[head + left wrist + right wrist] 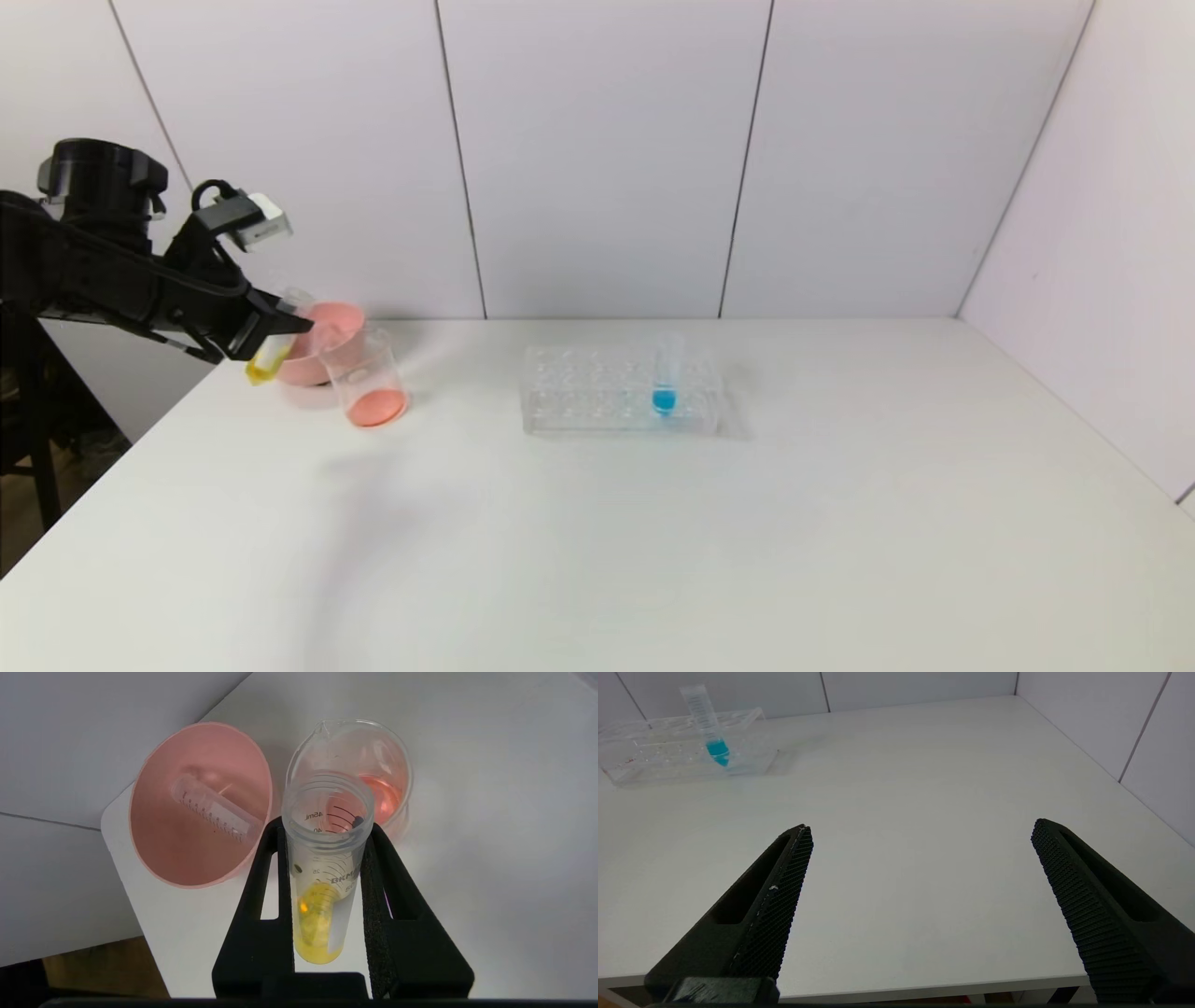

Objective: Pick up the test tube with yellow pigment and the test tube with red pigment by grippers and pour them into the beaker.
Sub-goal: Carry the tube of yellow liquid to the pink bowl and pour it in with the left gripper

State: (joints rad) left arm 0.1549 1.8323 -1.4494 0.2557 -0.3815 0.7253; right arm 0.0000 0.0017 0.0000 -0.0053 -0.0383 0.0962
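My left gripper (pixel 289 317) (pixel 327 828) is shut on the test tube with yellow pigment (pixel 266 362) (pixel 322 914). It holds the tube tilted above the table's far left corner, yellow tip low, open mouth toward the beaker (pixel 369 383) (pixel 373 765). The yellow liquid sits in the tube's tip. The beaker stands on the table with red-orange liquid at its bottom. No tube with a red tip shows. My right gripper (pixel 920 830) is open and empty over the table's near edge, out of the head view.
A pink bowl (pixel 327 322) (pixel 187 858) stands behind the beaker, with a clear empty-looking tube (pixel 215 809) lying in it. A clear rack (pixel 597 401) (pixel 668 751) at mid-table holds a blue-tipped tube (pixel 665 378) (pixel 710 728). The white table (pixel 653 560) ends at walls behind and right.
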